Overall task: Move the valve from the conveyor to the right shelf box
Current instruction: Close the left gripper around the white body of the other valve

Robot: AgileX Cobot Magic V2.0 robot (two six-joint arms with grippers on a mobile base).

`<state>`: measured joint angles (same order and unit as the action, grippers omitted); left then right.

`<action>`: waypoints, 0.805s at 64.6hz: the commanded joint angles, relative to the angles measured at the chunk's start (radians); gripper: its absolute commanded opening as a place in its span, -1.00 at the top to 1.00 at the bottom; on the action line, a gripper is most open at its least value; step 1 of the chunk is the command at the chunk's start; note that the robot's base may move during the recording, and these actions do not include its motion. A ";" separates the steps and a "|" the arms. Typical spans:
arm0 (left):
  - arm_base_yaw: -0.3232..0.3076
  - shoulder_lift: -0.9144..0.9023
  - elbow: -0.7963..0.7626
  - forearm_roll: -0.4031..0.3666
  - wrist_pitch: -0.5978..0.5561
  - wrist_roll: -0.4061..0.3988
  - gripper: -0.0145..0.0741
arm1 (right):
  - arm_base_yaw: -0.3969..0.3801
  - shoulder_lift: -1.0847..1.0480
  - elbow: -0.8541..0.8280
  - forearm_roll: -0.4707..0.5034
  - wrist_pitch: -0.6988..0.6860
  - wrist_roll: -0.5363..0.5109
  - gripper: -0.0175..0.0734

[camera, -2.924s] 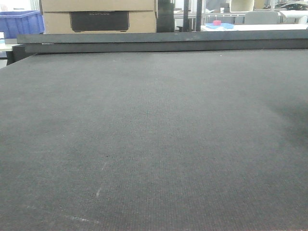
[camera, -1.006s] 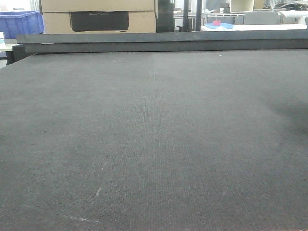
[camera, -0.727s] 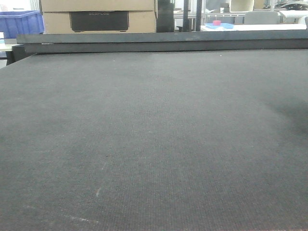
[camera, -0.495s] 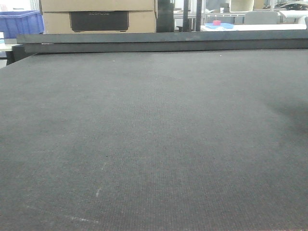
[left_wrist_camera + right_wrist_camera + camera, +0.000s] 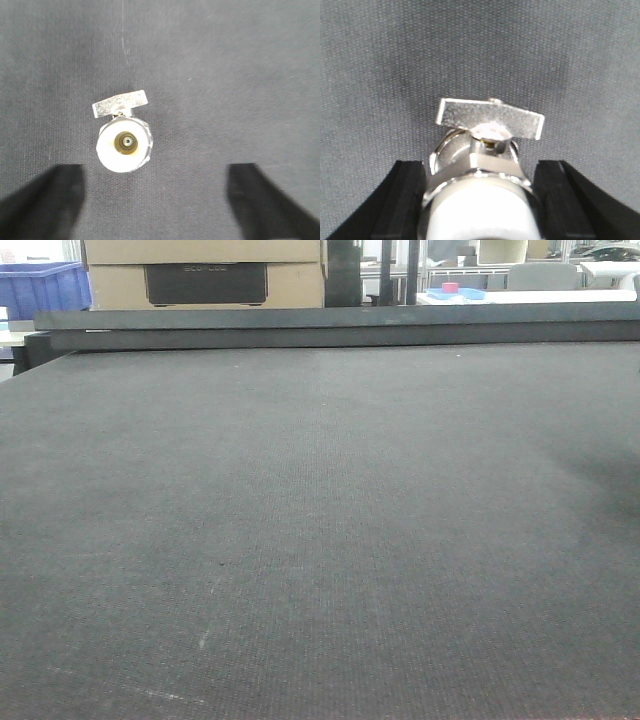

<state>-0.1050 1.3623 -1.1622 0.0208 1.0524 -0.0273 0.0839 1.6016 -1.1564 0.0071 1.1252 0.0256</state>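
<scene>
The conveyor (image 5: pixel 320 520), a broad dark grey woven belt with faint whitish scuffs, fills the front view up to its dark rail (image 5: pixel 340 328). Beyond the rail stand a cardboard box (image 5: pixel 200 250) and, to the left, a blue crate (image 5: pixel 40 288). Seen from the left wrist, the left gripper (image 5: pixel 155 170) hangs over the belt with its black fingers (image 5: pixel 50 205) spread wide and holding nothing. A valve (image 5: pixel 123 142) lies on the belt just ahead of the gap and nearer the left finger, touching neither, its white end facing the camera and its silver butterfly handle (image 5: pixel 120 103) on the far side. Seen from the right wrist, the right gripper (image 5: pixel 480 167) has its black fingers (image 5: pixel 405 200) pressed against both flanks of a second valve (image 5: pixel 480 210), grasping its body. That valve's flat silver wing handle (image 5: pixel 490 117) sticks out past the fingertips, with the belt behind it.
</scene>
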 commanded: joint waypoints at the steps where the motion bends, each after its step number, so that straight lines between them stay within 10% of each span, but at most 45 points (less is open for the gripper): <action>1: 0.010 0.039 -0.008 0.016 -0.009 -0.004 -0.52 | -0.002 -0.002 -0.006 -0.001 -0.008 -0.009 0.98; 52: 0.069 0.253 -0.013 -0.001 -0.052 0.004 -0.52 | -0.002 -0.002 -0.006 0.004 -0.006 -0.009 0.98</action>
<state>-0.0376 1.6065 -1.1684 0.0238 1.0040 -0.0258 0.0839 1.6016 -1.1564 0.0089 1.1252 0.0235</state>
